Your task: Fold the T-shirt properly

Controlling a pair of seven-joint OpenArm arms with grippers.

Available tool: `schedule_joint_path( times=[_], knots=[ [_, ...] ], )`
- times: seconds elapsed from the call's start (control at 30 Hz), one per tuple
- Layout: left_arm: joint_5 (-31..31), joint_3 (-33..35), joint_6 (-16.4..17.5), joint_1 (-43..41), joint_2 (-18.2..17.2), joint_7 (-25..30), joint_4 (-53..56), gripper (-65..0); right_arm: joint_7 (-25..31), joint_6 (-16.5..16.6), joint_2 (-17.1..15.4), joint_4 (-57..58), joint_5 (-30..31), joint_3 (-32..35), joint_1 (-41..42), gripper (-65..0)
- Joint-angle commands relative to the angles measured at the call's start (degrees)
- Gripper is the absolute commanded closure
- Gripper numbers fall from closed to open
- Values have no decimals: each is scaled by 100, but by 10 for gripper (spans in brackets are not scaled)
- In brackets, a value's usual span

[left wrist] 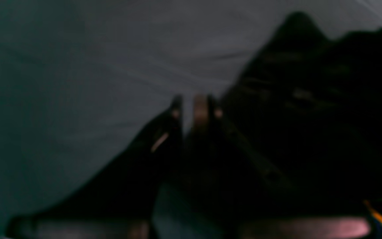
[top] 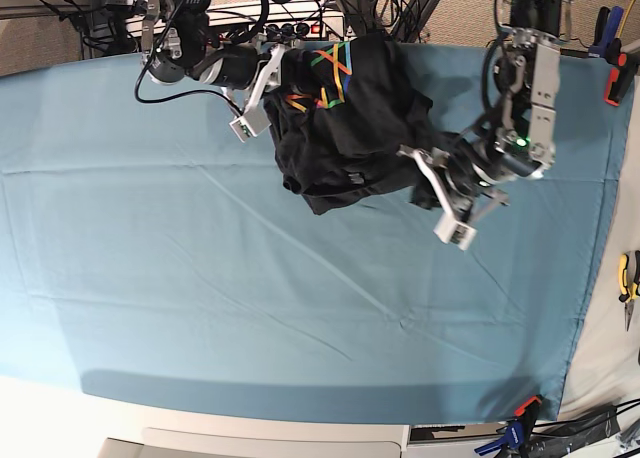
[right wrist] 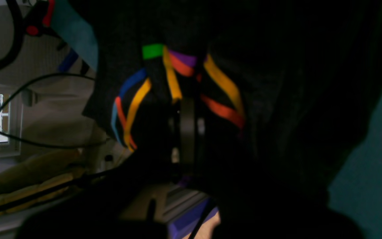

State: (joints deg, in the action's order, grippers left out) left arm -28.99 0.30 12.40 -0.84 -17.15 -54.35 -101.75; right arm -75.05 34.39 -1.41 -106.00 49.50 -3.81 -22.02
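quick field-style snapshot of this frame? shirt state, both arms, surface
T-shirt: black, bunched in a heap at the far middle of the table, rainbow print facing up near the far edge; not folded
right gripper: shut on the T-shirt at its printed end
left gripper: at the opposite edge of the heap, fingers nearly together; grip on cloth unclear, wrist view blurred
teal table cloth: spread over the table, lightly creased
clamps: on the cloth's near corner
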Motion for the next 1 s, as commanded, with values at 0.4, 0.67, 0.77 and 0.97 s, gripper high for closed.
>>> schedule_joint_path(
  times=[0.4, 0.67, 0.77, 0.97],
  knots=[
    [-452, -498, 4, 289, -476, -28, -101, -50, 144, 33, 208, -55, -122, 656, 13, 0],
    [-492, -498, 7, 273, -479, -76, -101, -50, 197, 31, 428, -55, -433, 894, 125, 0],
    [-518, -498, 7, 258, -476, -92, -101, -50, 188, 33, 428, -55, -411, 885, 164, 0],
    [-531, -498, 7, 256, -476, -118, -101, -50, -76, 83, 428, -330, -387, 885, 267, 0]
  ],
)
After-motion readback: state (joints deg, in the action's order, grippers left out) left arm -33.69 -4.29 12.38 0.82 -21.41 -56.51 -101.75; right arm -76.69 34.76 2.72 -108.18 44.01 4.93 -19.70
